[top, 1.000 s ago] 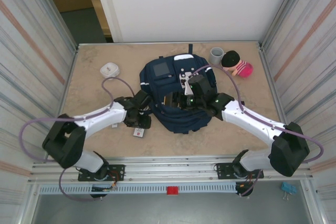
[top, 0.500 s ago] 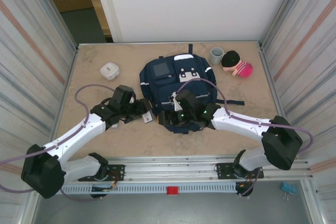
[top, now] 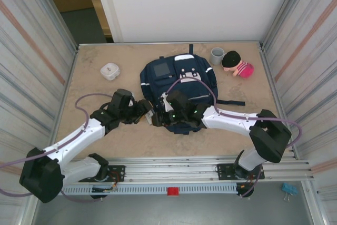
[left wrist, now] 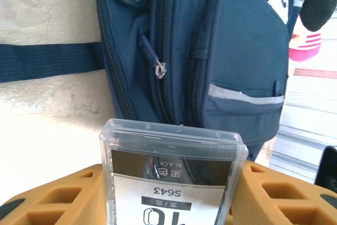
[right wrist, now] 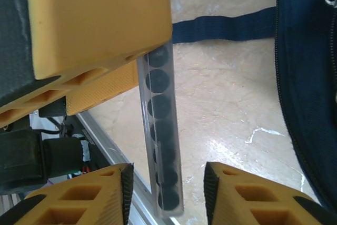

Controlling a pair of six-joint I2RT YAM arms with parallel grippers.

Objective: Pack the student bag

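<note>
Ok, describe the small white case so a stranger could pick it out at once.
Start at the navy student bag in the middle of the table. Look to its left, toward the far corner, where a small white case lies alone. It is square with rounded corners, far from the grey cup and pink doll on the bag's right.

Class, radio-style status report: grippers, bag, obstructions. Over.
Left gripper clamped on clear box. Right gripper open, straddling same box. Student bag flat on table, box outside. Zip facing it looks closed.
</note>
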